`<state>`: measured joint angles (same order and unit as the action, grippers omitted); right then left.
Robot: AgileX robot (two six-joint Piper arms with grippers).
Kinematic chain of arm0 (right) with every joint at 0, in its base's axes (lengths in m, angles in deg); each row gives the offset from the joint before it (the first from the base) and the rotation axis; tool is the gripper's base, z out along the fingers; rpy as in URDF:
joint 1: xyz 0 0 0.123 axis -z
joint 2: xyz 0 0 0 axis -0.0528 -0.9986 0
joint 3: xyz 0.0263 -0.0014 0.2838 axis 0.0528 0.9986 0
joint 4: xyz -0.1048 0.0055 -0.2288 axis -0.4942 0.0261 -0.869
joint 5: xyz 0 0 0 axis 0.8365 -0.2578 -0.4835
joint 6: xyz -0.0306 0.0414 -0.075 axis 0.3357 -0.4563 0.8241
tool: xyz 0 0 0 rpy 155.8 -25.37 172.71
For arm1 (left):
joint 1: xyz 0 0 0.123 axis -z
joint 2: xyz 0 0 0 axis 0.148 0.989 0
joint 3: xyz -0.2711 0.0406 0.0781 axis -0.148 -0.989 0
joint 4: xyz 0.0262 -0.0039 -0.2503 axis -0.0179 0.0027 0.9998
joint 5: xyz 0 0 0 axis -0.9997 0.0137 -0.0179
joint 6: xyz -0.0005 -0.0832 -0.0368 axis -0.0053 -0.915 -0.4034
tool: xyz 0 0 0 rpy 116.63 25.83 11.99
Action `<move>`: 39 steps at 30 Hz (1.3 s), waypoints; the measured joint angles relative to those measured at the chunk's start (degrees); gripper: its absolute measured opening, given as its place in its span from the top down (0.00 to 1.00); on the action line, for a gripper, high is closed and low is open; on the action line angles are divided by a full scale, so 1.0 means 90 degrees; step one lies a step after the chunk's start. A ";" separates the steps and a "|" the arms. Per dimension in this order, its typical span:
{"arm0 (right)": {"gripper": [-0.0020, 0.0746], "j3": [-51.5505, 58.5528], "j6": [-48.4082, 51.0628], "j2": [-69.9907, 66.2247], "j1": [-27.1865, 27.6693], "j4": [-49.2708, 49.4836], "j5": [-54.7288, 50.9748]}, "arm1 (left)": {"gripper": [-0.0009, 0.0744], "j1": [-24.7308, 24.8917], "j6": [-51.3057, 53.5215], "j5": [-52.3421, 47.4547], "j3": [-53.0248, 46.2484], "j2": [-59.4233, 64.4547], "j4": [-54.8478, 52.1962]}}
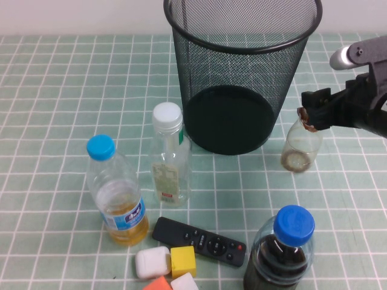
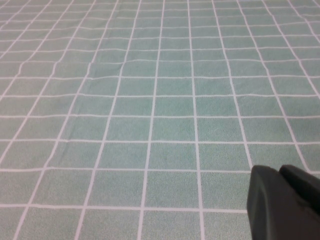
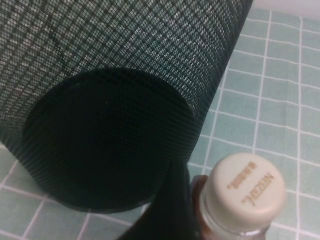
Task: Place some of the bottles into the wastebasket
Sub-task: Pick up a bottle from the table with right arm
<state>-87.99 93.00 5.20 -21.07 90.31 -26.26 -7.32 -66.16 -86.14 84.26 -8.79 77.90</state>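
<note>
The small squat clear bottle (image 1: 300, 145) with beige cap and brown neck wrap hangs tilted just right of the black wire-mesh wastebasket (image 1: 242, 72). My right gripper (image 1: 312, 118) is shut on its neck. In the right wrist view the beige cap (image 3: 245, 192) sits beside one dark finger (image 3: 167, 215), close to the wastebasket wall (image 3: 115, 100). The taller clear bottle (image 1: 169, 160) with white cap stands upright left of the basket's base. My left gripper (image 2: 287, 202) is out of the high view, over bare tablecloth, with its fingers together and empty.
A blue-capped bottle of yellow liquid (image 1: 118, 193) stands front left. A blue-capped bottle of dark liquid (image 1: 284, 254) stands front right. A black remote (image 1: 199, 241) and white (image 1: 151, 263), yellow (image 1: 182, 261) and orange (image 1: 158, 283) blocks lie at the front edge.
</note>
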 joint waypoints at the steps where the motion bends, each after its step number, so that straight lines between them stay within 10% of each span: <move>1: 0.19 0.0000 0.0000 -0.0042 0.0000 0.0000 0.0052 | 0.99 0.0000 0.0000 0.0000 0.0000 0.0000 0.0000; 17: 0.20 0.0000 0.0000 -0.0906 0.0000 0.0000 0.1040 | 0.99 0.0000 0.0000 0.0000 0.0000 0.0000 0.0000; 29: 0.97 -0.0008 -0.0038 -0.1047 0.0000 0.0000 0.1394 | 0.99 0.0000 0.0000 0.0000 0.0000 0.0000 0.0000; 39: 0.98 -0.0953 -0.0167 -0.0371 0.0272 -0.0387 -0.1742 | 0.99 0.0000 0.0000 0.0000 0.0000 0.0000 0.0000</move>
<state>-96.57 91.50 1.86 -18.62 86.83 -41.94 -7.32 -66.16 -86.14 84.26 -8.79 77.90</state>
